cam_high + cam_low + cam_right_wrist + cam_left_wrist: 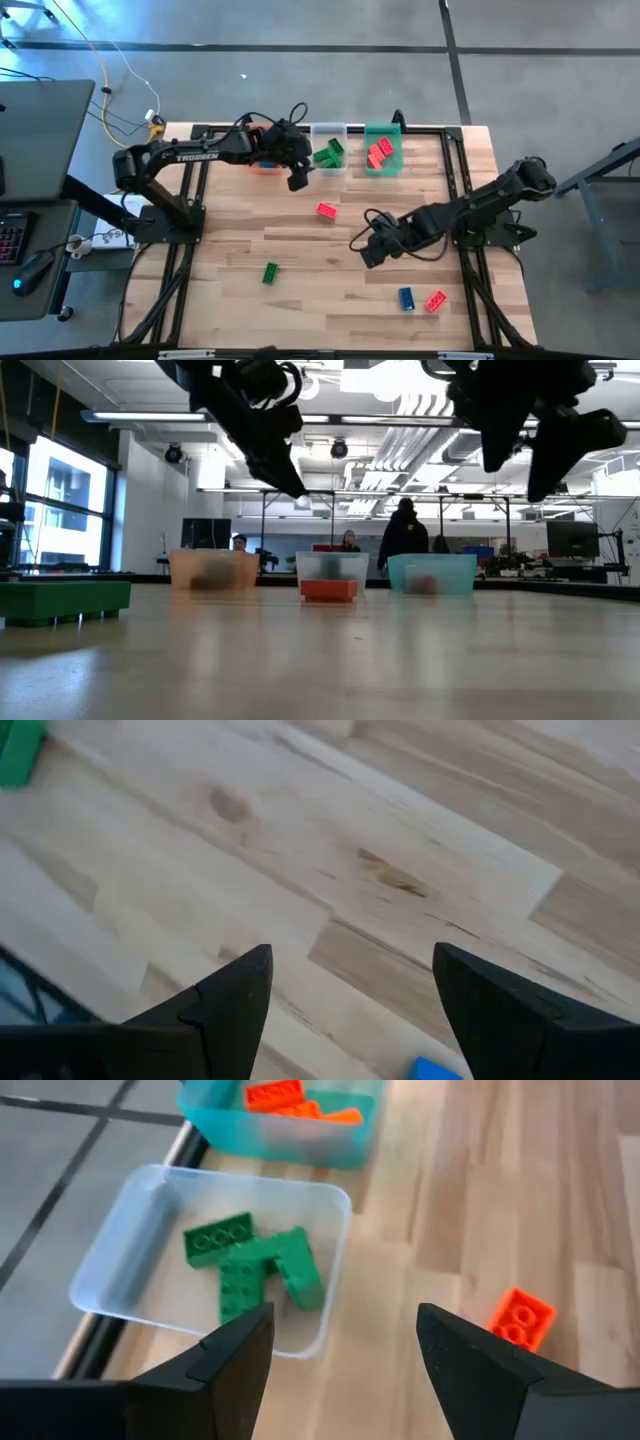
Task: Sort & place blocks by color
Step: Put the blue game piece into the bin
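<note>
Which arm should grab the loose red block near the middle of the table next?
Probably the left. The left gripper hangs open close to the red block, which shows just past its fingers; the right gripper is farther off.

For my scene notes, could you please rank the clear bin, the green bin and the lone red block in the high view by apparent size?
1-2. green bin and clear bin: look alike.
3. red block.

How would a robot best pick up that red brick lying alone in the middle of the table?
Probably from straight above. The red brick lies flat with bare wood all round, so the open left gripper, nearest to it, could likely close across its two long sides, turned to match its slant.
</note>
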`<move>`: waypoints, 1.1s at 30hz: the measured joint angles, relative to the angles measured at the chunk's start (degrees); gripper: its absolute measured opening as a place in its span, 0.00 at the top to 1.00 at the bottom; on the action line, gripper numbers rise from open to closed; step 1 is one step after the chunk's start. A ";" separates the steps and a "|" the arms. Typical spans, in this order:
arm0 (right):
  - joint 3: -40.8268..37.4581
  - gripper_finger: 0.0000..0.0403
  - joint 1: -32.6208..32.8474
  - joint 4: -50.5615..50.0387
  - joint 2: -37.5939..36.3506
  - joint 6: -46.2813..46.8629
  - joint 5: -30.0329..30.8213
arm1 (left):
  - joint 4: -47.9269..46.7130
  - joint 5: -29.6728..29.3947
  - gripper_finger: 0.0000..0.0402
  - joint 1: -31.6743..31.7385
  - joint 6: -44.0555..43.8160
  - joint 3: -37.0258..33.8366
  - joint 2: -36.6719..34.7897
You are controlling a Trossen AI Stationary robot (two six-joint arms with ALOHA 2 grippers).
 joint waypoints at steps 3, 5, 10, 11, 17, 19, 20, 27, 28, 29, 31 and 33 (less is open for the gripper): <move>0.00 0.35 2.64 -0.85 0.02 5.10 1.43 | -1.72 0.00 0.42 -1.26 -0.06 0.00 -0.04; 0.00 0.35 4.65 -0.87 0.02 8.88 2.63 | -2.23 0.00 0.42 -1.91 0.09 0.00 -0.04; 0.00 0.35 9.04 -0.94 0.02 19.07 5.29 | -2.52 0.00 0.42 -3.10 1.01 0.00 -0.04; 0.00 0.35 9.84 -0.94 0.02 20.60 5.61 | -2.52 0.00 0.42 -3.18 1.01 0.00 -0.04; 0.00 0.35 14.20 -1.98 0.02 28.54 4.40 | -3.87 0.00 0.42 -3.20 1.03 0.00 -0.04; 0.00 0.35 15.80 -2.32 0.02 31.46 2.27 | -3.85 0.00 0.42 -3.20 1.01 0.00 -0.04; 0.00 0.35 16.63 -2.34 0.02 33.14 0.81 | -3.83 0.00 0.42 -3.20 1.01 0.00 -0.04; 0.00 0.35 21.88 -3.11 0.24 40.42 2.00 | -3.75 0.00 0.42 -3.42 -1.97 0.00 -0.04; 0.00 0.35 22.30 -3.33 0.58 40.96 2.70 | -3.98 0.00 0.42 -3.57 -2.18 0.00 -0.04; 0.00 0.35 22.62 -3.63 1.05 41.30 2.75 | -4.26 0.00 0.42 -3.78 -2.69 0.00 -0.04; 0.00 0.35 23.01 -4.05 2.29 41.53 1.56 | -4.82 0.00 0.42 -4.43 -3.56 0.00 -0.04; 0.00 0.35 23.22 -3.87 3.97 41.51 -0.34 | -5.34 0.01 0.42 -5.35 -4.04 0.00 -0.04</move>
